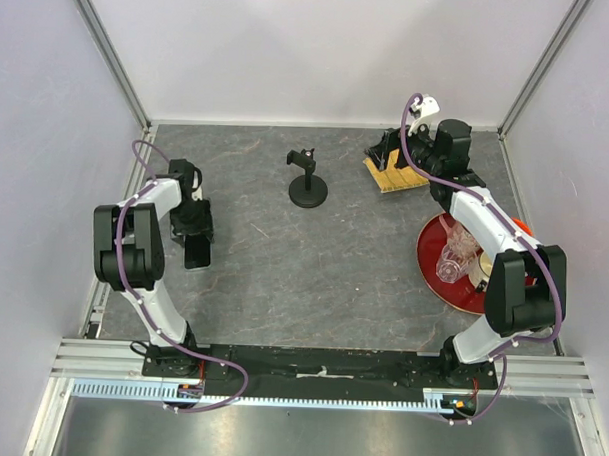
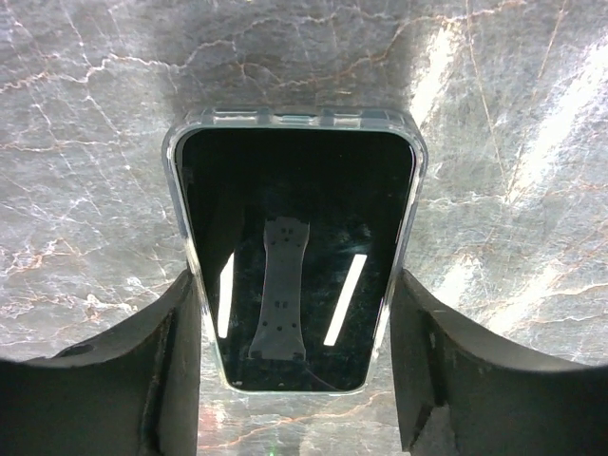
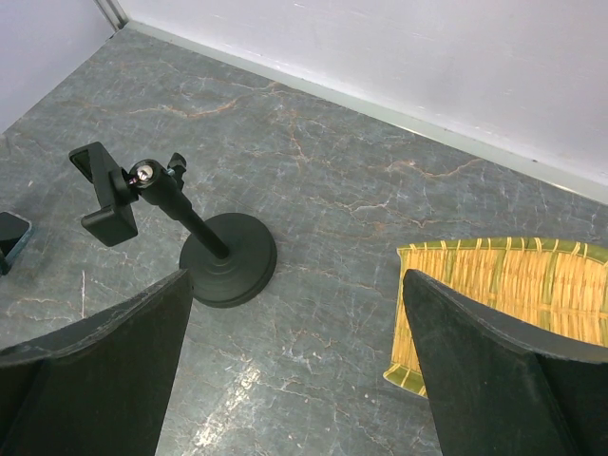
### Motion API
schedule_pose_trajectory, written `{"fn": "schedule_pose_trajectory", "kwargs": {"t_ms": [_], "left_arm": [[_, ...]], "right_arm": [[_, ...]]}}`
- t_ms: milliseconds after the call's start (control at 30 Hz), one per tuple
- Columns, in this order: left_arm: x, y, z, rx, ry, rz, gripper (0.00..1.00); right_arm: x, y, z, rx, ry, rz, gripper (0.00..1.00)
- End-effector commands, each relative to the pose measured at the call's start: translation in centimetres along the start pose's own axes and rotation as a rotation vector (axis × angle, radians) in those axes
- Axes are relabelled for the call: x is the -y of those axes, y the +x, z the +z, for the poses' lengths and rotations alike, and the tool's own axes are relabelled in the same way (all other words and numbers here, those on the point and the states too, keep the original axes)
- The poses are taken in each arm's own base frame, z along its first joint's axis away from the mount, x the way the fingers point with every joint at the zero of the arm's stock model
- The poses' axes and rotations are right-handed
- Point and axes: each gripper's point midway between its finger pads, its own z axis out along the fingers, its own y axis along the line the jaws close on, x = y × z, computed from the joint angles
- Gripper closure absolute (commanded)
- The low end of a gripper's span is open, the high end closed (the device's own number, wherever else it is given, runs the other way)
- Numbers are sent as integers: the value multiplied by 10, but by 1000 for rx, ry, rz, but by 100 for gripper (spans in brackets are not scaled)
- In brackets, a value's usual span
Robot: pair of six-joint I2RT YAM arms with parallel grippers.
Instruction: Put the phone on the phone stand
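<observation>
Two dark fingers (image 2: 142,380) of the left jaws fill the bottom of the left wrist view, one against each long edge of the phone (image 2: 294,256). The jaws look closed on it across its width, at the end nearest the wrist. The phone's long axis runs straight out from the jaws, glossy face up. Seen from above, it points toward the near edge of the bench (image 1: 283,277), on the left side. I cannot tell whether it rests on the bench or hangs just off it.

The stand (image 1: 308,191) is upright and well apart from the phone, to the right and farther back, with its cradle on top of the post. I judge the carry goes right and away, and the phone must be tipped up to meet the cradle.

The right jaws are spread wide with nothing between them. They are nearer the stand, by a woven mat (image 1: 393,174). A red plate (image 1: 429,257) lies beside that arm.
</observation>
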Motion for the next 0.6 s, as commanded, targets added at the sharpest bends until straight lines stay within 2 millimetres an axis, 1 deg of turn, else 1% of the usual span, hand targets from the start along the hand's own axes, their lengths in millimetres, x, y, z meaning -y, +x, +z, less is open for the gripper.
{"fn": "schedule_pose_trajectory", "kwargs": {"t_ms": [0,33,133,167,233,267,433,567], "left_arm": [[10,30,13,-102,33,-23,98],[13,22,5,-58,48,-25,98],[18,10,-10,15,78,-37,98],[20,1,-21,76,92,-42,98],[20,-6,-33,131,94,-68,98],[22,-12,-42,177,105,-72,98],[15,-21,-62,272,79,-106,98],[15,-26,-77,344,93,-109,98]], "right_arm": [[-6,-27,-8,67,-9,-45,2],[-5,-28,-8,67,-9,-45,2],[-5,-27,-7,64,-7,-44,2],[-5,-27,-8,64,-4,-44,2],[-4,-27,-8,65,2,-45,2],[-4,-28,-8,66,3,-46,2],[-3,-27,-9,66,8,-47,2],[-3,-26,-9,68,6,-46,2]]}}
